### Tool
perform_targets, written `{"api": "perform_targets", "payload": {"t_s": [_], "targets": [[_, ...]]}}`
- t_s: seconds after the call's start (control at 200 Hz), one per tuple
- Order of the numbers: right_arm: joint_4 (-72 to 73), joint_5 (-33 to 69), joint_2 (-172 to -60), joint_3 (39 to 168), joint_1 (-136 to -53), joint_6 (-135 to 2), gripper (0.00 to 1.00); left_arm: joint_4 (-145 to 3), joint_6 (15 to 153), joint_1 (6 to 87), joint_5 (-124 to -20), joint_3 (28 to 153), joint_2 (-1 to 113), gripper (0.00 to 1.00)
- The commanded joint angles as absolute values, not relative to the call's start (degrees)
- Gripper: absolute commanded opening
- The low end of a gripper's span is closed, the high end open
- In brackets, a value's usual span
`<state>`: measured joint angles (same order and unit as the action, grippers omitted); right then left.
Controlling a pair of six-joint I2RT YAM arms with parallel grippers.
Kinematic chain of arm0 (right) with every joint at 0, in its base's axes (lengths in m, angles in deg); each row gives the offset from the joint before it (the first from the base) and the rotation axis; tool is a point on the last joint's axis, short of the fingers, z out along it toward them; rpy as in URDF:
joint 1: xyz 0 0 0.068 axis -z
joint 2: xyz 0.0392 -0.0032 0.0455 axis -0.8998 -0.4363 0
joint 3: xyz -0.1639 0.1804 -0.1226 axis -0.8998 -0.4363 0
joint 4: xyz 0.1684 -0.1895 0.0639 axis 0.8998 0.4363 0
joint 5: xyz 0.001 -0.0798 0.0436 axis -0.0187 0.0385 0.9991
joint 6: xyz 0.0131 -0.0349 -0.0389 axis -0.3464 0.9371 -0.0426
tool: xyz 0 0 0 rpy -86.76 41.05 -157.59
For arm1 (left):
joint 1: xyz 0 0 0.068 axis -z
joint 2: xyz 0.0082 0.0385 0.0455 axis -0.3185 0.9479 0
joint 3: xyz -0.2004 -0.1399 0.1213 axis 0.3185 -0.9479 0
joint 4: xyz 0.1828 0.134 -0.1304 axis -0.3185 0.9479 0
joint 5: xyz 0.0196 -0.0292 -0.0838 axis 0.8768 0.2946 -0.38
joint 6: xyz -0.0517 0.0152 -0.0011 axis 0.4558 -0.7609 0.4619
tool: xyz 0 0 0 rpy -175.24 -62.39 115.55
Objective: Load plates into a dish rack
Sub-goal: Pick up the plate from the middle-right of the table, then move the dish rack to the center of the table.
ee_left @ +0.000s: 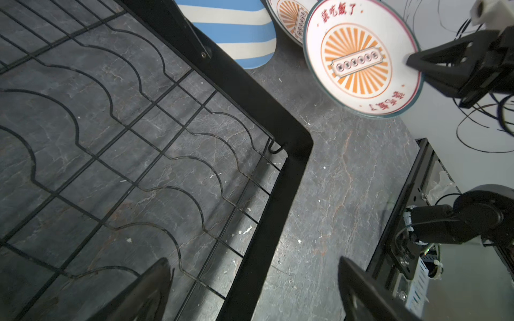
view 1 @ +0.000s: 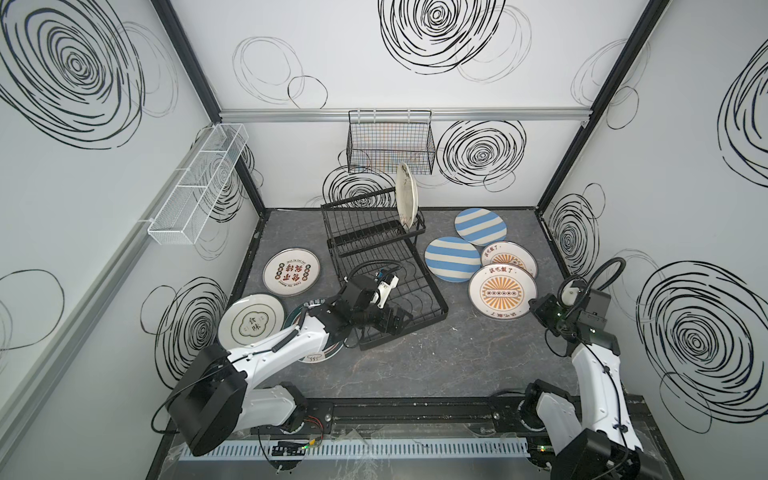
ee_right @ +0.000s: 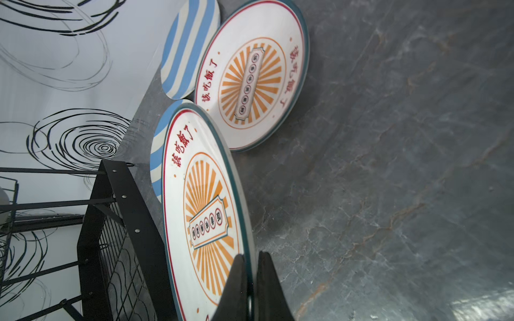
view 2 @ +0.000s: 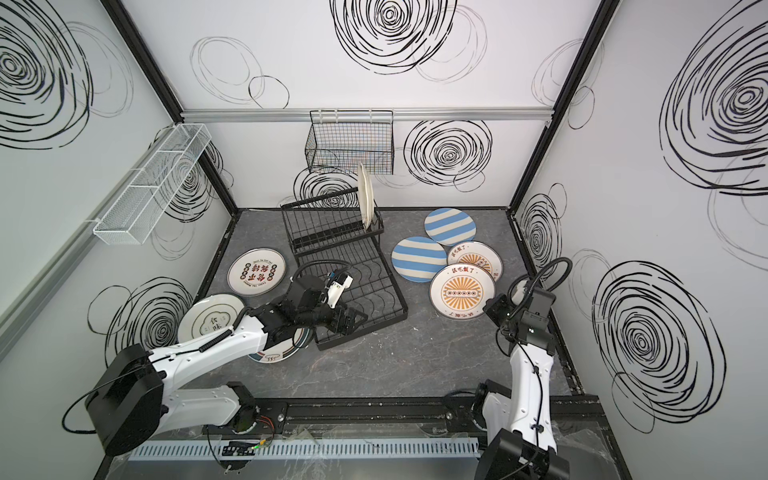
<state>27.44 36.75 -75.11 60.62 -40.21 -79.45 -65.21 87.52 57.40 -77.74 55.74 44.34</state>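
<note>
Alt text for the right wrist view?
Right hand shut on the rim of the near sunburst plate. Behind it lie a second sunburst plate and a striped plate; the black rack stands beside.

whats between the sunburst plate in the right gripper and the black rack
Bare dark grey tabletop separates the held round orange sunburst plate from the black wire dish rack; the left wrist view shows it.

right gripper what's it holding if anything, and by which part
The orange sunburst plate nearest the robot, pinched at its teal rim by the right gripper, its jaws shut on the edge.
</note>
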Motion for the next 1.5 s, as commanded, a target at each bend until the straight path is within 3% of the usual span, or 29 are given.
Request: {"api": "perform_targets", "payload": {"t_s": [0.0, 0.295, 0.575, 0.835, 1.046, 1.491], "targets": [[28.7, 33.5, -75.4, 68.9, -44.7, -78.4, 0.0, -65.7, 88.5, 57.0, -76.7, 54.0, 42.3, 0.96], [30.7, 14.8, -86.9, 97.2, -62.3, -78.2, 0.0, -66.1, 88.3, 61.8, -72.8, 52.1, 44.4, 0.96], [32.1, -5.0, -101.1, 121.5, -86.0, -75.7, 0.0, -69.1, 91.4, 64.5, -73.2, 50.0, 43.4, 0.96], [31.5, -28.9, -109.9, 137.5, -103.5, -69.5, 0.0, -68.4, 98.8, 54.0, -81.7, 46.4, 32.6, 0.96], [29.8, -35.6, -111.7, 140.7, -106.2, -66.9, 0.0, -63.9, 94.3, 53.1, -79.1, 49.1, 35.5, 0.96], [26.4, -39.4, -115.8, 148.5, -112.0, -59.1, 0.0, -68.9, 89.7, 67.4, -69.5, 54.0, 48.0, 0.96]]}}
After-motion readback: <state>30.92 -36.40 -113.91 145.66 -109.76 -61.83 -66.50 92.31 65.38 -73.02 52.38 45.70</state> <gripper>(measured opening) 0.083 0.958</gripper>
